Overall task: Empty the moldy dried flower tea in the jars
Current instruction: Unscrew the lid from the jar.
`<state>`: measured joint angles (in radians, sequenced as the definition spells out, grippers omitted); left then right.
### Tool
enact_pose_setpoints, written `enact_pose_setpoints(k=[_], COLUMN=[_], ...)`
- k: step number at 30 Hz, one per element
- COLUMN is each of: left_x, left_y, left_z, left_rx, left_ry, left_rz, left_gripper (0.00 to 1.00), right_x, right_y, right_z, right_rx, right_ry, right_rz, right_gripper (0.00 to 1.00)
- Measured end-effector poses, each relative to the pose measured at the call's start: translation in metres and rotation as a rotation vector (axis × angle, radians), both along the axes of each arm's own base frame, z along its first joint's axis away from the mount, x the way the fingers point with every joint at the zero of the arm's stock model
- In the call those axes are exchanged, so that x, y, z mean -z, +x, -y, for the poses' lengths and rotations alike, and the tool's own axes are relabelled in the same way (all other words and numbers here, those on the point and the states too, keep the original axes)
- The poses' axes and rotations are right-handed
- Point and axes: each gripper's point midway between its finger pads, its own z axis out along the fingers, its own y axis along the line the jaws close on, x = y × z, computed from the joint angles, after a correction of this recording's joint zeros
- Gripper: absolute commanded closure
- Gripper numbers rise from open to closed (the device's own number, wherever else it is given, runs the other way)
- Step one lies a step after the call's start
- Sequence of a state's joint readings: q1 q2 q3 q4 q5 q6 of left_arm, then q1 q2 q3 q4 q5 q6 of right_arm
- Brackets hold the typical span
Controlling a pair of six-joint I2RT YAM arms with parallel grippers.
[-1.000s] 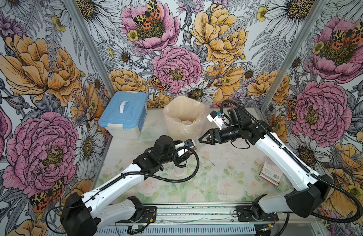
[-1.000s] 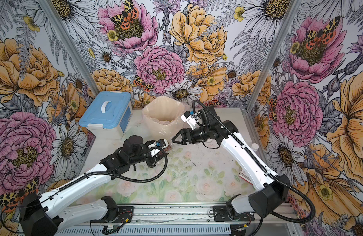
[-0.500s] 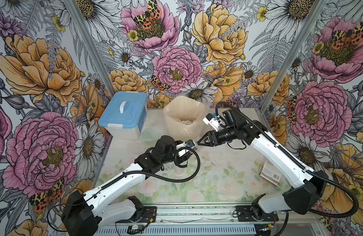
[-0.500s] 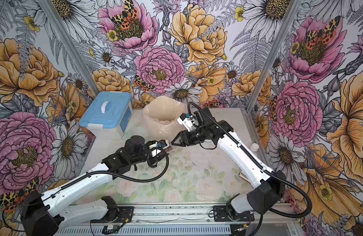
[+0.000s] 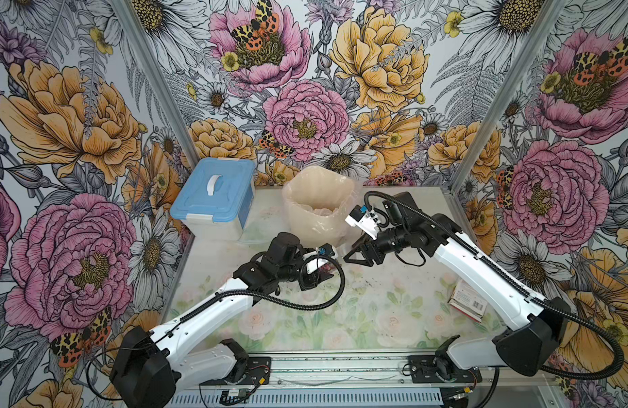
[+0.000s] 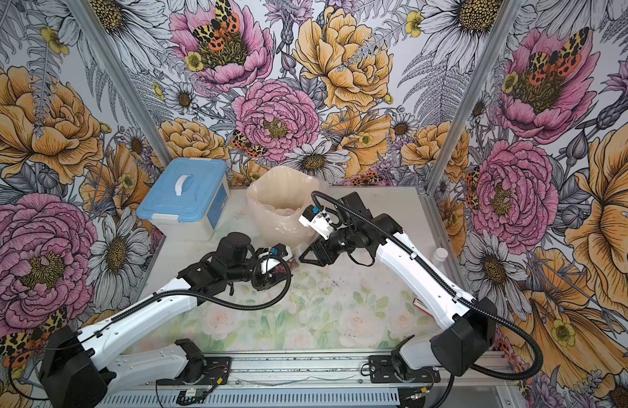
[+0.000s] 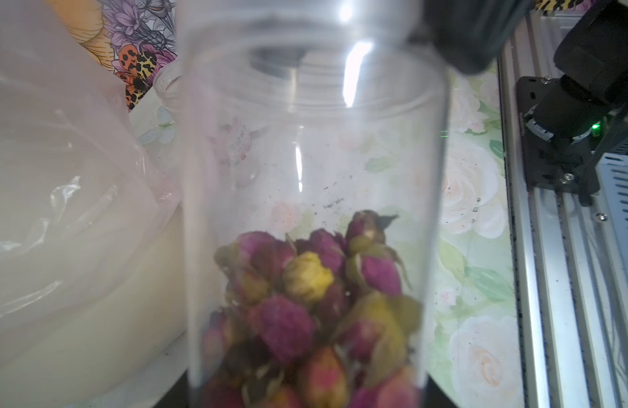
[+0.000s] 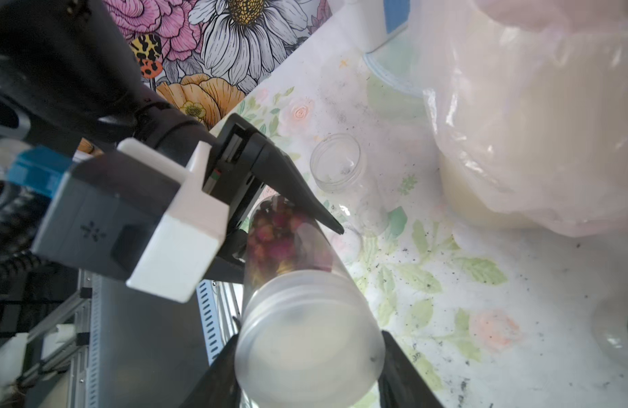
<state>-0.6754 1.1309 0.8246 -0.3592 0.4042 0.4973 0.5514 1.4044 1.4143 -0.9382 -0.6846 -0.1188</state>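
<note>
- My left claw is clamping the jar by its body, off the bench. The moldy dried flower tea is sitting heaped at the end inside this claw.
- The jar's long axis is running straight out from my left claw into my right claw, more level than upright, lid foremost.
- My right claw is pinching that lid, a finger on either side, so it is the nearer one for unscrewing.
- The bag-lined bin is standing just beyond both claws.
- An open jar, seemingly empty, is resting on the bench beside my left claw.
- My right fingertips are running out of the wrist frame, and the frosted lid is hiding the threads. In both top views my left claw is covering most of the jar.
</note>
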Motion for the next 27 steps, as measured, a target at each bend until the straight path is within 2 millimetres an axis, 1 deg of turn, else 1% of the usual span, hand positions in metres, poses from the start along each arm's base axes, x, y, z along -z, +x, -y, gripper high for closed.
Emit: enact_pose_setpoints(k=[3, 5, 6, 8, 10, 12, 13, 17, 19, 24, 27], left_x=[0.001, 0.001, 0.001, 0.001, 0.0, -0.001, -0.001, -0.001, -0.002, -0.013, -0.018], left_y=[-0.002, -0.002, -0.002, -0.002, -0.002, -0.002, -0.002, 0.003, 0.006, 0.013, 0.017], left_z=[0.0, 0.001, 0.0, 0.0, 0.001, 0.001, 0.001, -0.001, -0.003, -0.003, -0.002], left_rx=[0.015, 0.017, 0.016, 0.015, 0.014, 0.014, 0.014, -0.011, -0.028, -0.068, -0.092], left_ry=[-0.012, -0.015, -0.016, -0.016, -0.018, -0.02, -0.02, -0.004, 0.003, -0.003, 0.004], left_rz=[-0.022, -0.027, -0.027, -0.028, -0.031, -0.029, -0.026, -0.01, 0.007, 0.085, 0.13], left_gripper=[0.64, 0.64, 0.64, 0.64, 0.64, 0.64, 0.64, 0.64, 0.64, 0.64, 0.64], right_x=[0.0, 0.0, 0.0, 0.0, 0.0, 0.0, -0.001, -0.01, -0.018, -0.043, -0.054], right_y=[-0.001, 0.0, 0.0, 0.0, 0.002, 0.004, 0.004, 0.008, 0.011, 0.023, 0.026], right_z=[0.0, -0.001, -0.001, -0.001, -0.001, -0.001, 0.0, 0.004, 0.006, 0.018, 0.024], right_rx=[-0.047, -0.069, -0.078, -0.088, -0.089, -0.084, -0.076, -0.038, 0.003, 0.147, 0.231], right_ry=[-0.005, -0.007, -0.007, -0.007, -0.011, -0.007, 0.002, 0.044, 0.063, 0.121, 0.15], right_rz=[0.056, 0.082, 0.09, 0.101, 0.11, 0.107, 0.094, 0.048, 0.018, -0.066, -0.133], right_gripper=[0.56, 0.53, 0.49, 0.33, 0.19, 0.06, 0.01, 0.01, 0.01, 0.01, 0.03])
